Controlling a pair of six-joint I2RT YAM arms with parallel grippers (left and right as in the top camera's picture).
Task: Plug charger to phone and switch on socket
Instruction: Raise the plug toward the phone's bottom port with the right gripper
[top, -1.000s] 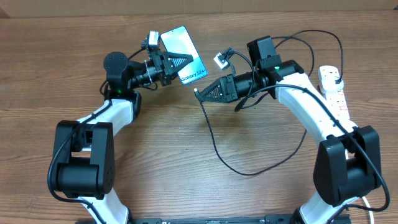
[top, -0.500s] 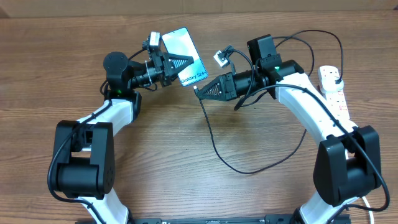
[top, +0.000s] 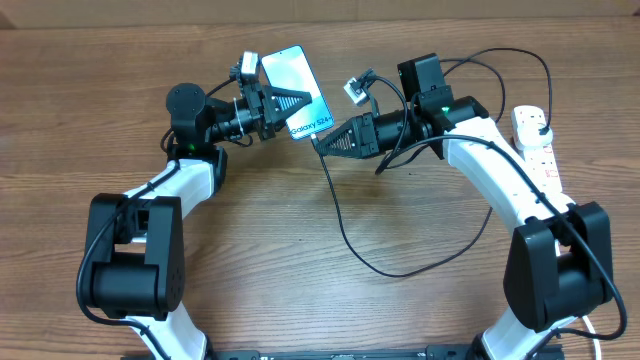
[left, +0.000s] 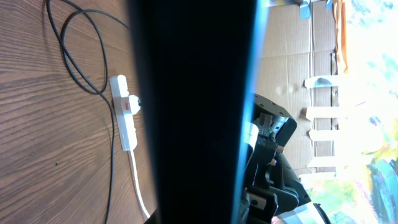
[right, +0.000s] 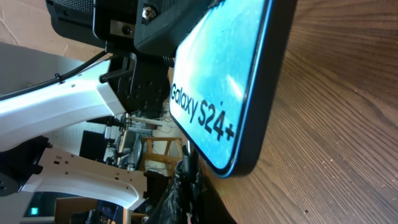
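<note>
Wooden bench (top: 250, 230) carries both arms. Over it the left claw (top: 298, 101) is clamped on the phone (top: 288, 68), holding it tilted off the wood. The right claw (top: 322, 146) pinches the charger (top: 400, 277) tip just beside the phone's bottom edge; contact cannot be told. The socket (top: 535, 140) lies far right.

Wooden table (top: 300, 300), cardboard sheet (left: 292, 62) beyond it

I see the phone (right: 227, 87) tilted above the wooden counter (right: 348, 137), with the charger (right: 187, 167) tip right at its lower edge.
</note>
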